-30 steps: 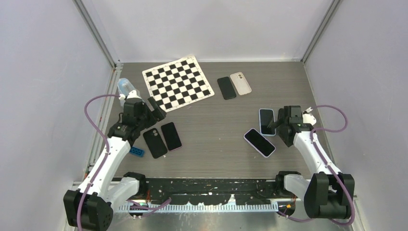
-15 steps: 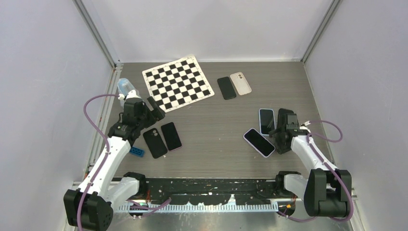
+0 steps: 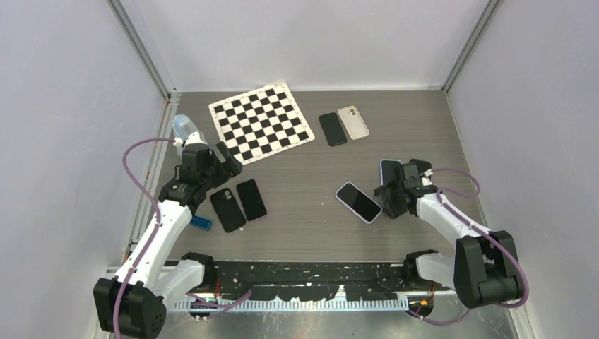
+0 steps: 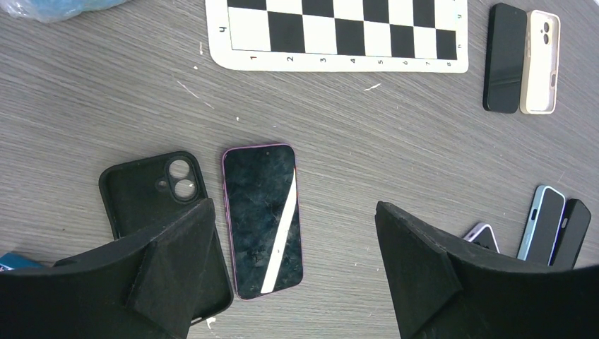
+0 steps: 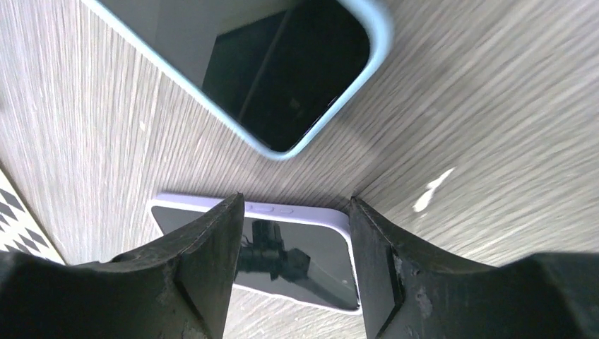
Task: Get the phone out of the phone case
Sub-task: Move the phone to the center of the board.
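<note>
Your right gripper [image 3: 390,194] [image 5: 297,212] sits low over the table [image 3: 311,226] at the right of the overhead view. Its jaws stand partly apart on either side of one end of the phone in the lilac case [image 3: 358,202] [image 5: 304,265]. Whether the fingers actually pinch it cannot be told. That phone lies screen up, slanting from the gripper toward the centre of the frame. Just above the gripper in the frame, a blue-cased phone [image 3: 389,168] [image 5: 282,63] lies flat, near the lilac one but apart from it. At the left, your left gripper [image 3: 229,159] [image 4: 293,212] hangs wide open, holding nothing, above an empty black case [image 3: 226,210] [image 4: 152,194] and a bare dark phone [image 3: 251,199] [image 4: 263,219] lying side by side. A chessboard [image 3: 261,121] lies at upper left.
</note>
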Available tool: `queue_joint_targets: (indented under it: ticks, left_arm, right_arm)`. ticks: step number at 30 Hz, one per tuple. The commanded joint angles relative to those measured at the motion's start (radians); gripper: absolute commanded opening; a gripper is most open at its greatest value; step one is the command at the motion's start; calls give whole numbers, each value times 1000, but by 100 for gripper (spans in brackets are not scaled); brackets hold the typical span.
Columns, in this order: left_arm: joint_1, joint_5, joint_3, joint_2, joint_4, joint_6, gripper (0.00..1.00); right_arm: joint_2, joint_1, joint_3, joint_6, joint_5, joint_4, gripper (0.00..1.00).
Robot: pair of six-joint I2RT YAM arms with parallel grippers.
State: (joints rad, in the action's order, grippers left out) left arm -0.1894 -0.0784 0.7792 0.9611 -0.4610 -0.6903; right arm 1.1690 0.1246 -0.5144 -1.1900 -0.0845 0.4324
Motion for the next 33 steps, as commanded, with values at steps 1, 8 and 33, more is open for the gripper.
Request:
queue_joint_targets:
  ticks: [1, 8, 33]
  left_arm:
    - [5, -17, -1, -4, 35, 15, 86]
    - [5, -19, 5, -3, 22, 17, 86]
    - [5, -3, 47, 14, 10, 17, 86]
  right_arm:
    - [50, 136, -27, -102, 7, -23, 62]
    - [124, 283, -109, -69, -77, -12, 68]
    - [287, 405, -363, 797, 28, 78, 85]
